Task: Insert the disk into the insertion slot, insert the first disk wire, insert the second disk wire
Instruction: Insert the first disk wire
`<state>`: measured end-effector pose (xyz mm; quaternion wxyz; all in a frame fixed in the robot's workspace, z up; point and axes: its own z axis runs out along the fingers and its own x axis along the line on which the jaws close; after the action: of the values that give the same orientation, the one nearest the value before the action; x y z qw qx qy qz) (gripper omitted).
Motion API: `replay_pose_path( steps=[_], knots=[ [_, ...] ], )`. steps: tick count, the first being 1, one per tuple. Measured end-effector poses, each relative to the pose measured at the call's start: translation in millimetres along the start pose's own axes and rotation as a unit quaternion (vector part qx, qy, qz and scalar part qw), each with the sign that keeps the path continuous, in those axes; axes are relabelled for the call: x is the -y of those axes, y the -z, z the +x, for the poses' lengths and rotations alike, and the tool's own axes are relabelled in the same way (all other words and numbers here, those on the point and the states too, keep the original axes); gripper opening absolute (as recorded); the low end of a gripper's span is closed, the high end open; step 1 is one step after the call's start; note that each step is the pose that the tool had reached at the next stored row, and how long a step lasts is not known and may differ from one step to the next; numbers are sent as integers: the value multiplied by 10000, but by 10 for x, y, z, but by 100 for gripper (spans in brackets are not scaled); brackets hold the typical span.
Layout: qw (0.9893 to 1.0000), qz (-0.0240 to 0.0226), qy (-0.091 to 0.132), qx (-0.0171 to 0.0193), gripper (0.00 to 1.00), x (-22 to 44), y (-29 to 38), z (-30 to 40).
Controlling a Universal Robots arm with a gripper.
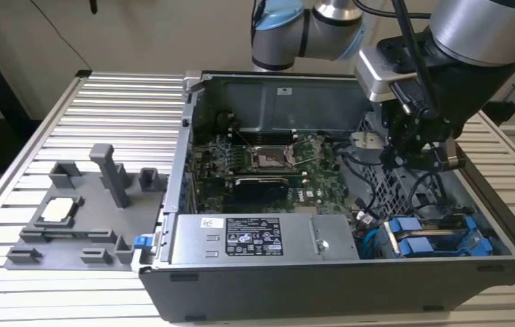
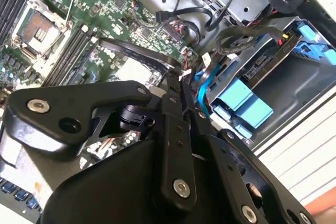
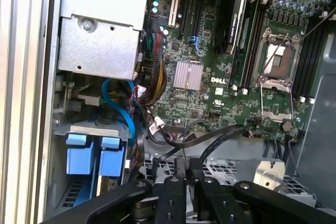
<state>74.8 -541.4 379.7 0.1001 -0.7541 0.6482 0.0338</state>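
Disk (image 1: pixel 430 242) looks pushed into the slot (image 2: pixel 291 80). That is in the corner of the case (image 1: pixel 330 289), on the exterior view's right. Its blue frame shows in both wrist views (image 2: pixel 244 103) (image 3: pixel 94 156).

I think the disk is hard, stiff and a bit heavy. A bump could hurt it. The blue frame looks like the best place to hold it, by its sides.

The hand (image 1: pixel 417 157) hangs inside the case, near the slot but not touching the disk. Its fingers (image 3: pixel 178 174) are narrow, almost together. Black wires (image 3: pixel 210 142) lie right at its tips (image 2: pixel 181 80). I cannot tell if it pinches one. The wires look soft and bendy, so the hard plug end is likely the best spot to grip.

The case stands on a ribbed surface (image 1: pixel 121 109).
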Motion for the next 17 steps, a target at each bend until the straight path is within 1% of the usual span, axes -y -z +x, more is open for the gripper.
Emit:
replay_pose_path(
  steps=[2,5,8,10,11,17],
  knots=[
    [10000,-4,68,6,18,-1,-15,-4],
    [9997,-35,230,23,18,-1,-22,-7],
    [9997,-37,248,27,18,0,-12,-8],
    [9997,-37,249,29,20,0,-9,-9],
    [9997,-37,249,29,27,0,-9,-9],
    [9997,-37,249,31,27,12,-22,-7]
  ],
)
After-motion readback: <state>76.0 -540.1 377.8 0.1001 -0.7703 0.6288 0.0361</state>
